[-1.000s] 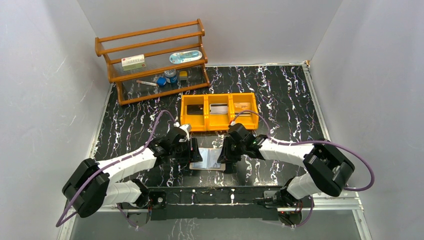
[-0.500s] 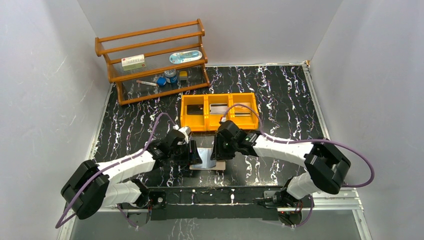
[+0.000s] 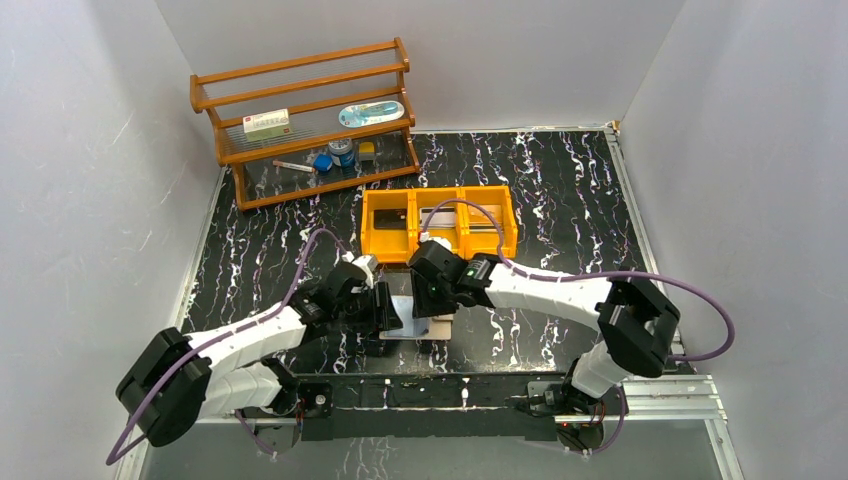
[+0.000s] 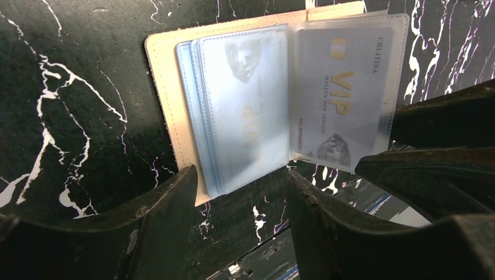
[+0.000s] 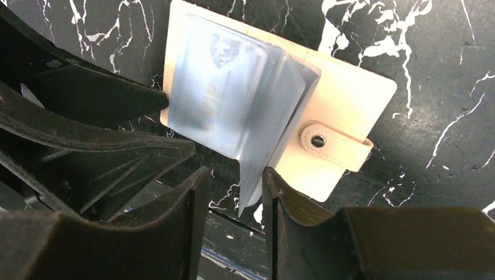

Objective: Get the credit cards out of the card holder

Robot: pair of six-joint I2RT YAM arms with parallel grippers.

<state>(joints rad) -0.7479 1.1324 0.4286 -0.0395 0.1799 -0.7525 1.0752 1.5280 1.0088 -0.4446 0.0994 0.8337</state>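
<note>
Card holder (image 4: pixel 274 99): laid open on the table (image 3: pixel 560 200) between the two arms, near the front edge. The tan cover is down and the pale blue pockets are up.
Credit cards (image 4: pixel 344 93): one silvery card marked VIP is seen sleeved in the pocket at the right of the left wrist view, and a second is sleeved in the stack beside it. Other cards are lying in the yellow bin (image 3: pixel 388 254), well apart from the holder.
Left gripper (image 4: pixel 240 175): jaws are held wide apart, straddling the near edge of the holder. Contact with the cover cannot be confirmed.
Right gripper (image 5: pixel 236 175): jaws are set narrowly apart, with one pocket leaf (image 5: pixel 280 116) stood on edge between them. A gap is visible beside the leaf, so no clamp is shown.
Change: within the last second the right gripper has been carried leftward – from the holder's right edge to its centre – and the leaf has been raised with it.
Meaning: a page is judged to be mid-turn, so that the next pocket is exposed. No card is withdrawn at this moment, and the sleeved cards remain to be extracted.
</note>
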